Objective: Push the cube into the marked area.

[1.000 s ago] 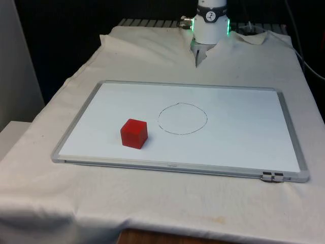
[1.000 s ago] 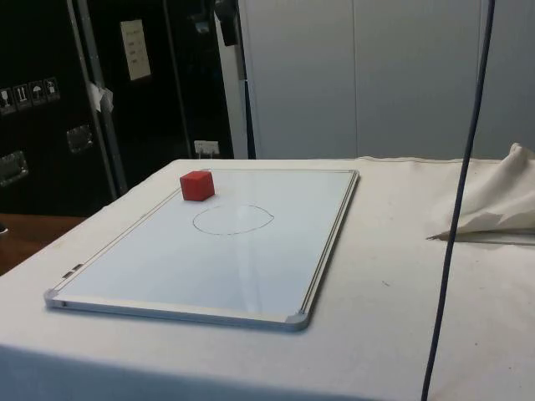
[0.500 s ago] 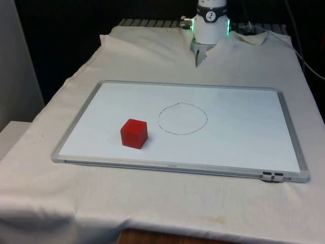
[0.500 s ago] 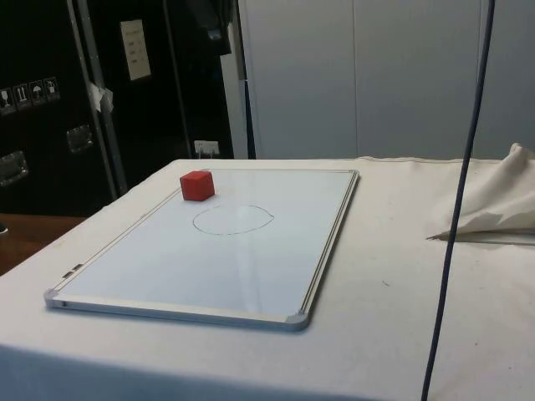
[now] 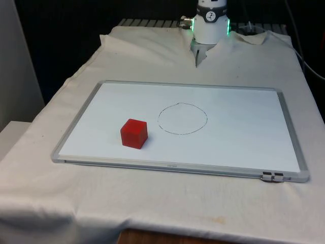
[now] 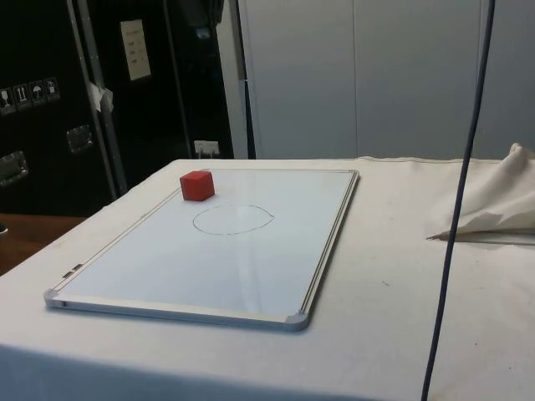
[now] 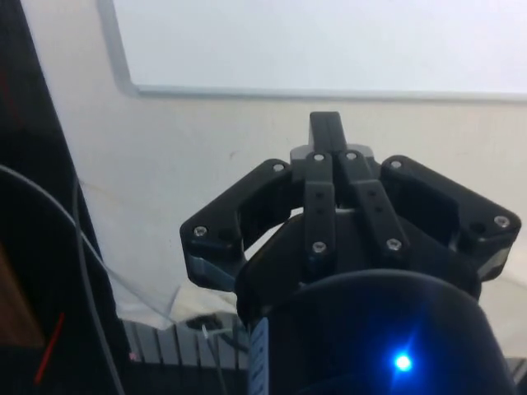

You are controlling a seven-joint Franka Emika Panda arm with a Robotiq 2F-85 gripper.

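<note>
cube: a small red block [image 5: 134, 133] lies on the whiteboard [image 5: 244, 147], towards the front view's left and near edge, just outside the drawn ring and apart from it.
marked area: a thin hand-drawn circle [image 5: 182, 118] near the board's middle, nothing inside it; in the side view the cube [image 6: 196, 185] sits just beyond the ring's far rim [image 6: 232, 219].
board: flat on the cloth-covered surface [image 5: 40, 168], its grey frame square to the near edge.
jaws: the gripper [image 7: 327, 136] shows in the wrist view with its two fingers brought together, nothing between them (a fit shape for poking rather than grasping); it hangs over the cloth short of the board's edge, well apart from the cube.
progress: by my reading the push has not begun.
handling: the cube looks stiff, light and sharp-edged, and the glossy board is likely slick, so it should slide readily and may turn if struck off-centre.
contact: i would press low on the middle of the face turned away from the ring, and ease off early.
</note>
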